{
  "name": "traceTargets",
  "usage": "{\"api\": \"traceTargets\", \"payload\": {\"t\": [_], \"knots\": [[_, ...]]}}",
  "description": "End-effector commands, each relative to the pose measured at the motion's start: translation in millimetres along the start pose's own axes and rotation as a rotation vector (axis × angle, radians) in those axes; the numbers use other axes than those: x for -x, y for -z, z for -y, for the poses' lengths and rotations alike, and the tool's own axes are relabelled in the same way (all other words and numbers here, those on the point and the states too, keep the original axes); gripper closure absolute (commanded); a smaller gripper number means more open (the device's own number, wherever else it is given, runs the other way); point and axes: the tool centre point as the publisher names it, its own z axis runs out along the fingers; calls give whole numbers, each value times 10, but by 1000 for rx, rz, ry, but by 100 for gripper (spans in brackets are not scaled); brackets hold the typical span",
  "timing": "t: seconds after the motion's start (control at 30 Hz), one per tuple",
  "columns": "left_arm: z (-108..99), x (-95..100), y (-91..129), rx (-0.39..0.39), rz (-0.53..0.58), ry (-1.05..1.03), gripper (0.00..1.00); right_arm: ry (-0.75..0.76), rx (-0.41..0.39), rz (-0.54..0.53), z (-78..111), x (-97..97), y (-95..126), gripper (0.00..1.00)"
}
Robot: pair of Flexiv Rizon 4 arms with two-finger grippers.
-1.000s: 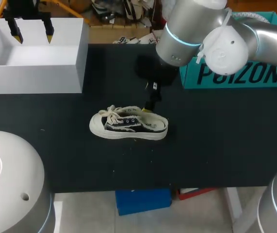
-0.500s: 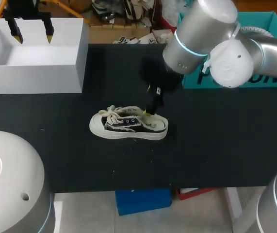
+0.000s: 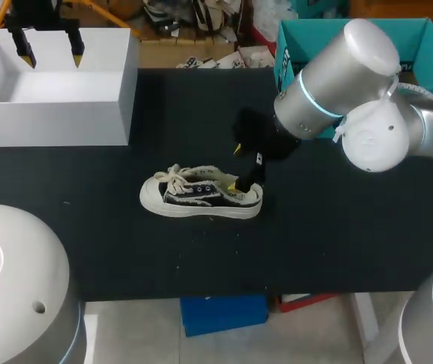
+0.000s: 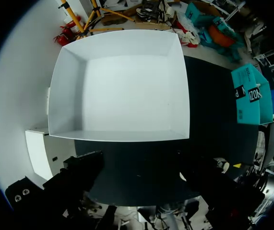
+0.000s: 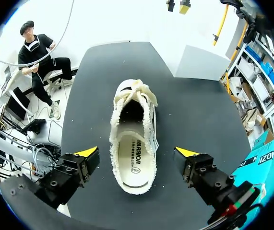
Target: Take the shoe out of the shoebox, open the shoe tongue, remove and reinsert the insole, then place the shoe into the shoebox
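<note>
Left claw (image 3: pixel 51 54) high at far left, fingers apart, right claw (image 5: pixel 137 153) low, apparently tilted, spread wide.

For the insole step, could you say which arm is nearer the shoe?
Right. The right arm straddles the shoe with jaws; the left arm hangs over the white box.

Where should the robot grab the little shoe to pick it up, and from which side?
Probably at the heel end, pinching its two side walls from above. The shoe stands upright on its sole with the opening facing up, and it is narrow from side to side, so two fingers can fit around it. The right gripper hangs over the heel, open, with one finger on each side.
</note>
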Motion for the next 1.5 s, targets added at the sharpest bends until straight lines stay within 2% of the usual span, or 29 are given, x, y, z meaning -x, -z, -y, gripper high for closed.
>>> {"api": "traceTargets", "payload": {"t": [0.03, 0.37, 0.7, 1.1, 1.5], "knots": [[0, 0, -1, 0, 0, 0, 0, -5, 114, -9, 129, 43, -133, 0], [0, 0, -1, 0, 0, 0, 0, -33, 165, -2, 412, 89, -297, 0], [0, 0, -1, 0, 0, 0, 0, -55, 268, 9, 604, 139, -418, 0], [0, 0, -1, 0, 0, 0, 0, -63, 326, -7, 660, 142, -553, 0], [0, 0, -1, 0, 0, 0, 0, -43, 330, -4, 550, 111, -372, 0]]}}
